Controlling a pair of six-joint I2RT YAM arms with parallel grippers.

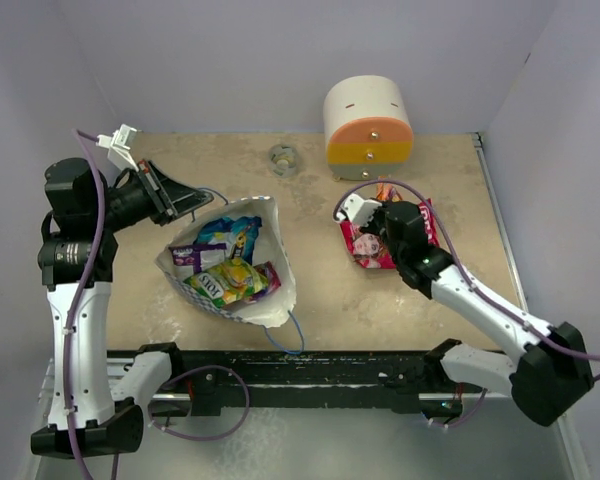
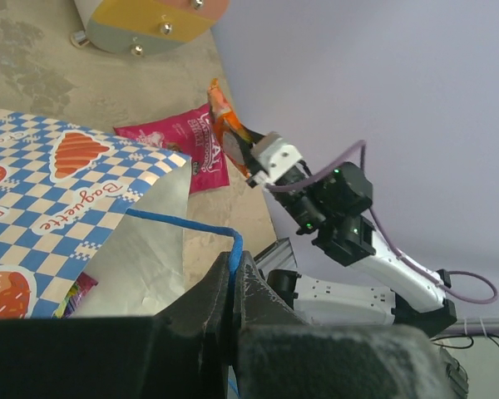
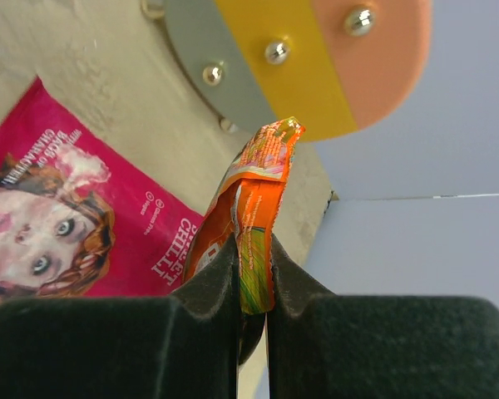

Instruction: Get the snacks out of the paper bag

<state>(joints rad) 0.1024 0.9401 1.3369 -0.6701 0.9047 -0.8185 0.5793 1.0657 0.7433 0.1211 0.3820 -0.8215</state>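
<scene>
While both arms were occupied, your stock stood as follows.

1. Left claw (image 2: 233,278): clamped on the thin blue cord handle (image 2: 183,223) of the paper bag (image 1: 276,285), at the bag's far-left rim.
2. Paper bag: blue-and-white checkered outside with orange marks, cream inside. It sat on the table (image 1: 400,310) left of centre, its mouth open toward the overhead camera.
3. Snacks (image 1: 225,265): several glossy packets in purple, blue, yellow-green and pink, piled together inside the bag.
4. Right claw (image 3: 251,278): you had it pinched narrow on an orange packet (image 3: 258,191), which stood upright between the fingers, in front of the drawer box (image 1: 368,120).
5. Pink packet (image 3: 58,216): printed with a face and "SWEET CHILLI", it lay flat on the table right of centre, outside the bag and just beneath the right claw.
6. Drawer box: rounded, cream, orange and yellow, at the table's far edge, well apart from the bag.
</scene>
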